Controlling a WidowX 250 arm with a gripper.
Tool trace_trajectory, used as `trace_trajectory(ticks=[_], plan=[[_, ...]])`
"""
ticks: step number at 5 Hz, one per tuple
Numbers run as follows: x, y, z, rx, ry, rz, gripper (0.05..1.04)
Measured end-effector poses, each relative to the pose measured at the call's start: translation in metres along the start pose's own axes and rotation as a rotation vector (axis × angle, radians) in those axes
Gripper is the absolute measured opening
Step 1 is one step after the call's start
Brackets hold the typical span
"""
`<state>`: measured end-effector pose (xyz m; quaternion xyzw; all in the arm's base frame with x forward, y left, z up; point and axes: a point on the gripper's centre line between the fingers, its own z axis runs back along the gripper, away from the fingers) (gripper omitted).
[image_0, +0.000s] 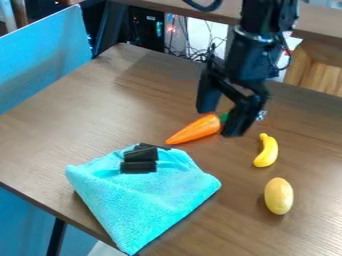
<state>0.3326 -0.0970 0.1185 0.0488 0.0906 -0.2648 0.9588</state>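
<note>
A turquoise cloth (157, 200) bearing black pieces (139, 167) lies at seven o'clock from the robot's gripper on a brown table (100, 120); an orange carrot (194, 130) points toward eight, its green top seen between the gripper's (220, 123) parted jaws. A yellow banana (267, 151) rests at four o'clock, a yellowish oval object (278, 196) at five.

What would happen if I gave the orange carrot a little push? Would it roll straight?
Probably not straight: the carrot is round but narrows to a point, so it may swing in a curve. Its surface looks smooth and a bit shiny, so it could be slippery. It seems to hold its shape, so I'd guess it's stiff.
</note>
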Motion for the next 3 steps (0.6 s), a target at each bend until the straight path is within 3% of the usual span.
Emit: trace_trajectory(ticks=[2,3], plan=[[0.005,-0.029,-0.002,-0.075,-0.008,0.051,1.004],[0.01,-0.037,-0.001,-0.083,-0.035,0.098,1.004]])
